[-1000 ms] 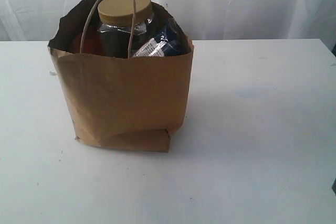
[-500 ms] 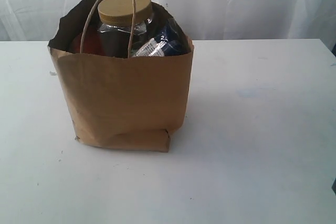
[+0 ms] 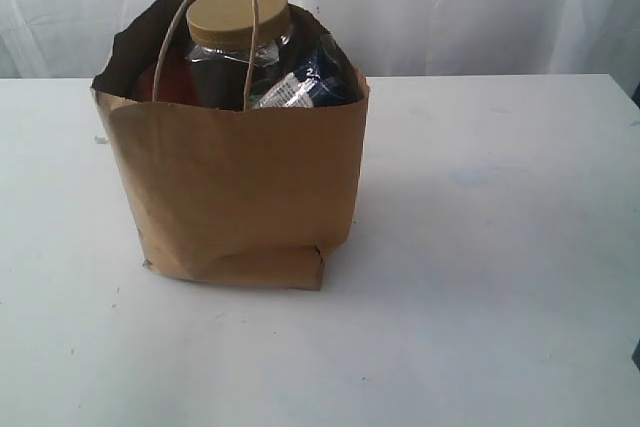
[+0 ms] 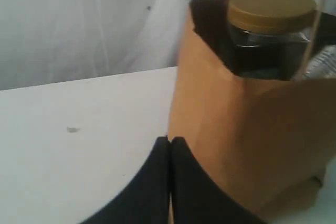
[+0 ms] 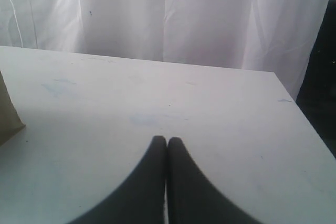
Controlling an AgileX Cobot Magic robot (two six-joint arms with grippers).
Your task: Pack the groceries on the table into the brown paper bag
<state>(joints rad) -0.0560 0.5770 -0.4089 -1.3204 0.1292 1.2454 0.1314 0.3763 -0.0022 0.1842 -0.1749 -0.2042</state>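
The brown paper bag point(image 3: 240, 197) stands upright on the white table point(image 3: 480, 247), left of the middle. Out of its open top rise the gold-lidded clear nut jar point(image 3: 238, 42), an orange bottle point(image 3: 172, 82) and a blue-white packet point(image 3: 305, 82). In the left wrist view my left gripper point(image 4: 169, 141) is shut and empty, its tips just short of the bag point(image 4: 252, 129), with the jar point(image 4: 270, 24) above. My right gripper point(image 5: 166, 141) is shut and empty over bare table point(image 5: 157, 103). Neither gripper shows in the exterior view.
A white curtain point(image 3: 450, 7) hangs behind the table. One paper loop handle point(image 3: 182, 22) arches in front of the jar. The table's right edge point(image 5: 302, 119) drops to a dark gap. A corner of the bag point(image 5: 8, 116) shows in the right wrist view.
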